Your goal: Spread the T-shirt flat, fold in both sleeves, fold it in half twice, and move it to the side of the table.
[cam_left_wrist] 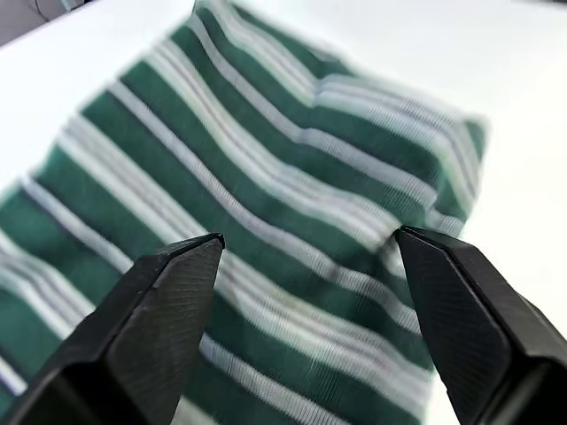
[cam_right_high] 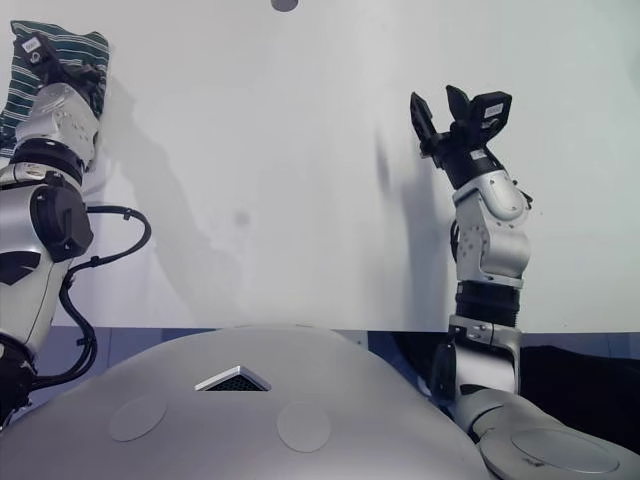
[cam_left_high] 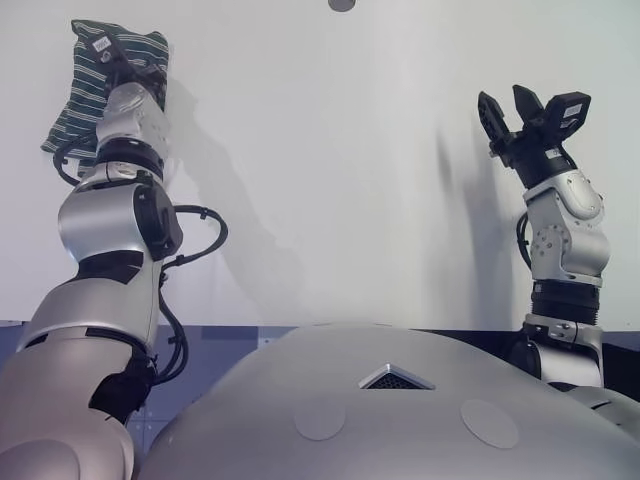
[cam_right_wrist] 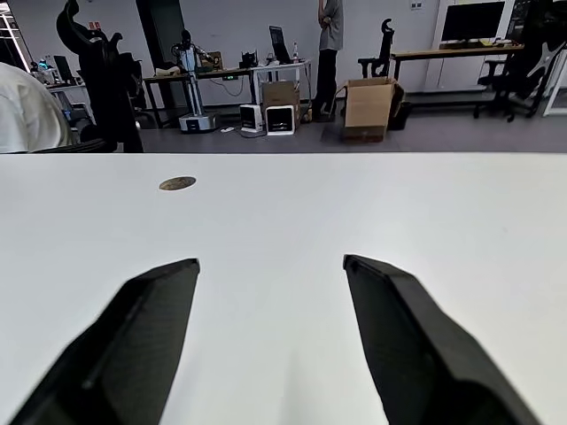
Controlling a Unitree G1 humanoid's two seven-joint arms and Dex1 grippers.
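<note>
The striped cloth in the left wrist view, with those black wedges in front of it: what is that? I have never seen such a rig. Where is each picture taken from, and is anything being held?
This is a humanoid robot with two arms, each ending in a two-finger gripper. The two eye views come from a camera on its head, looking down over the arms onto a white table. Each wrist view comes from a camera on that arm's wrist, so the black wedges are that gripper's own fingers. The striped cloth is the T-shirt, green with white stripes, folded small and lying at the table's far left. The left gripper is right at it with its fingers apart, not closed on the cloth. The right gripper is open too, over bare table. Nothing is held.
</note>
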